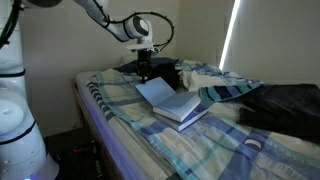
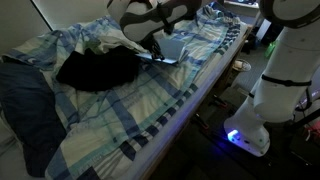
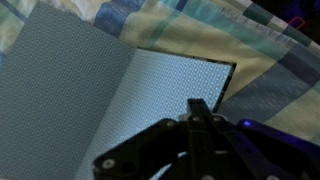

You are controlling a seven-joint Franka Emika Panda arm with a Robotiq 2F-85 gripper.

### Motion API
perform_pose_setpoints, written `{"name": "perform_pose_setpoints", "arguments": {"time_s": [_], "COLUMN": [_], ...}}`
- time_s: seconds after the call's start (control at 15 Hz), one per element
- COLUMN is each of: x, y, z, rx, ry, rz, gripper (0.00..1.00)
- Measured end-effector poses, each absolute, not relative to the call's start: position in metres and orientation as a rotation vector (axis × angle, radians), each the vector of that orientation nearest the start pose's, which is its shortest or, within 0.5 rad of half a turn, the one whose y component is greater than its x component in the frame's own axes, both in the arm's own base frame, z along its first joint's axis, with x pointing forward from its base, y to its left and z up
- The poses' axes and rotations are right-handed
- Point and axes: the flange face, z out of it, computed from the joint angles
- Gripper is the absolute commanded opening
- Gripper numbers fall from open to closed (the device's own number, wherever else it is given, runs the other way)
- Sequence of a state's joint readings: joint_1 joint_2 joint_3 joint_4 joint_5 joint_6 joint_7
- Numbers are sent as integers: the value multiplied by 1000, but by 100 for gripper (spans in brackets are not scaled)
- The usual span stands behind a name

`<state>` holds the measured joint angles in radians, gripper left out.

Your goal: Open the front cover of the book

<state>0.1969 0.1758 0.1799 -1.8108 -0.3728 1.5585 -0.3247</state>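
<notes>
Over the bed, the fingers point(image 3: 197, 118) are pinched together, nothing visibly between them, close by the front cover point(image 1: 154, 93). It stands tilted, swung open past upright from the book point(image 1: 185, 108) on the plaid bedding point(image 1: 120, 130). Opening looks finished; the next move calls for backing away from the opened cover.

The arm point(image 1: 14, 115) is glossy white with rounded joints; a black cable point(image 1: 166, 32) loops at its wrist, and the gripper point(image 1: 146, 68) is matte black.
</notes>
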Motion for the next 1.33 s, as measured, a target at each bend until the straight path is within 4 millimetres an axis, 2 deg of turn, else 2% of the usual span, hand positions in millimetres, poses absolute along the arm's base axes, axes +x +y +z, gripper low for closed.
{"name": "perform_pose_setpoints", "arguments": {"time_s": [0.2, 0.8, 0.87, 0.93, 1.07, 1.2, 1.27, 1.33], "x": [543, 561, 563, 564, 566, 568, 570, 570], "y": [165, 159, 159, 158, 156, 152, 149, 148], "z": [434, 491, 495, 498, 503, 508, 509, 510], "rx": [-3176, -3251, -3257, -3263, -3267, -3274, -3278, -3279], "ry": [-1265, -1168, -1151, -1132, -1093, -1039, -1018, -1014], "rz": [669, 456, 439, 424, 398, 372, 360, 359], "gripper": [4, 6, 9, 30, 36, 50, 34, 41]}}
